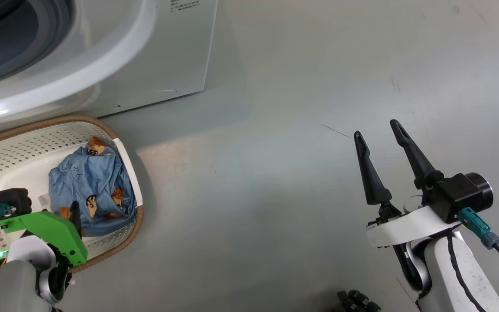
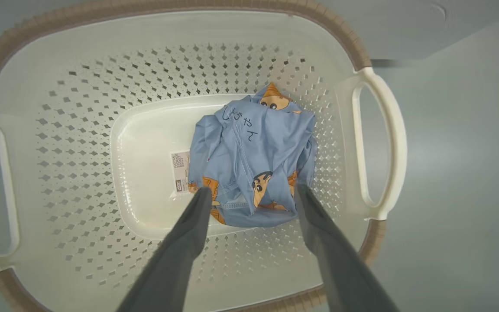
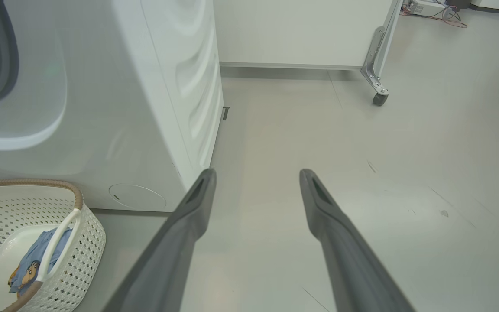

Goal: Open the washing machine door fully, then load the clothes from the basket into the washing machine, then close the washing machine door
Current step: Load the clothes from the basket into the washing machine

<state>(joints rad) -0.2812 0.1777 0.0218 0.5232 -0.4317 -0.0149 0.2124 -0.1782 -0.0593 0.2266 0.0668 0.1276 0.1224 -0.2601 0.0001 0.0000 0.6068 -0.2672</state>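
Your left tool (image 2: 253,189) hangs inside the basket (image 2: 80,130), fingers spread wide and holding nothing. Its tips stand either side of the near edge of the clothes (image 2: 254,143); you cannot tell if they touch the cloth.

The clothes are one crumpled light blue bundle with orange-brown cartoon figures. It lies on the basket's bottom, toward one white handle, and partly covers a label sticker (image 2: 179,171).

The basket stands on the floor (image 1: 275,151), just beside the front of the washing machine (image 3: 145,108). The grey gasket (image 3: 2,56) round the machine's mouth shows in your right wrist view.

Your right tool (image 1: 375,129) is released and empty, over bare floor and well apart from the basket.
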